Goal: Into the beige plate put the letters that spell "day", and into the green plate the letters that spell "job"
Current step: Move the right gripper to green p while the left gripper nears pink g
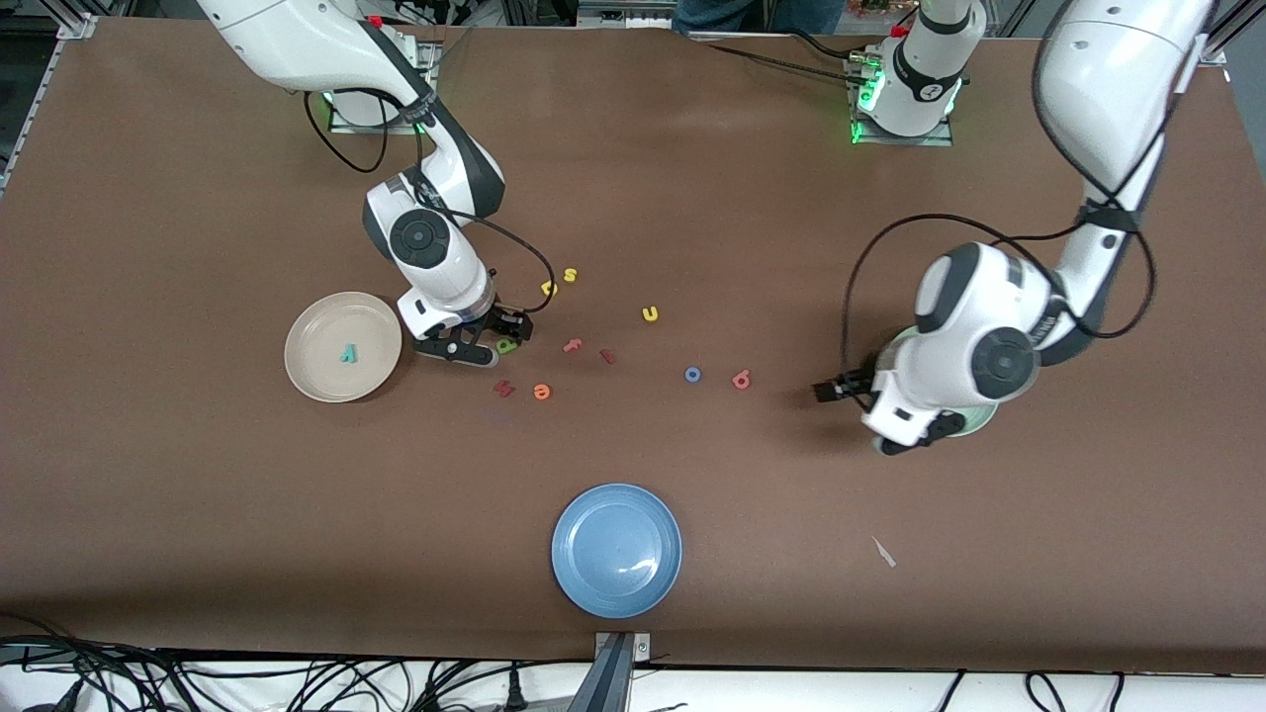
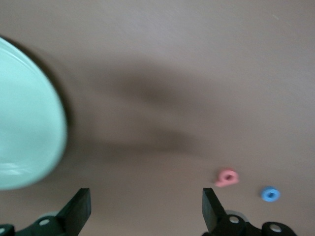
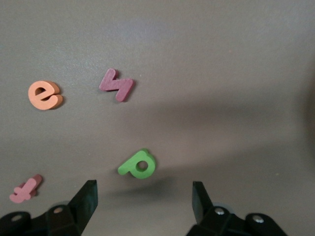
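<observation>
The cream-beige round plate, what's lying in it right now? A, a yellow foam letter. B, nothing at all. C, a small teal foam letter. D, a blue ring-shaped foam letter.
C: in the front view the cream-beige round plate holds a single small teal foam letter; the blue ring-shaped foam letter and the yellow foam letters all lie out on the brown table.
</observation>
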